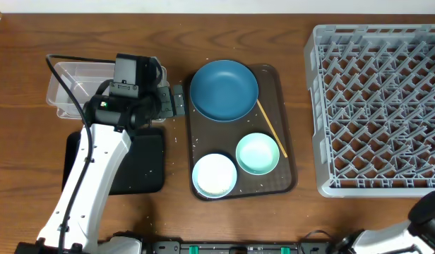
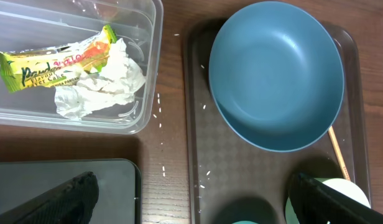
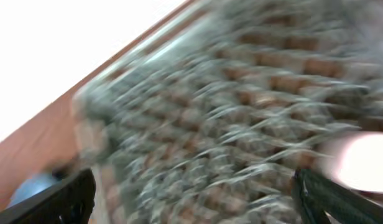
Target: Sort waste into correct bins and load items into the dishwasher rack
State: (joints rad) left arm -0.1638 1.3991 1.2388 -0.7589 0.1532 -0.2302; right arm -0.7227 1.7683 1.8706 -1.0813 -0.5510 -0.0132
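Note:
The snack wrapper (image 2: 53,62) and crumpled tissue (image 2: 101,87) lie in the clear tub (image 1: 62,88), also seen in the left wrist view (image 2: 149,68). Loose rice grains (image 2: 159,113) are scattered on the table beside it. The black tray (image 1: 147,166) lies below the tub. The blue dish (image 1: 224,89), mint bowl (image 1: 258,154), white bowl (image 1: 215,175) and wooden stick (image 1: 271,128) sit on the brown serving tray (image 1: 284,176). My left gripper (image 2: 191,208) is open and empty, hovering between tub and blue dish (image 2: 275,74). My right gripper (image 3: 198,205) is open over the blurred rack (image 3: 253,112). A blurred pink-white shape (image 3: 362,162) may be the cup.
The grey rack (image 1: 380,106) fills the right side of the table. My right arm (image 1: 429,215) reaches in at the bottom right corner. My left arm crosses the black tray.

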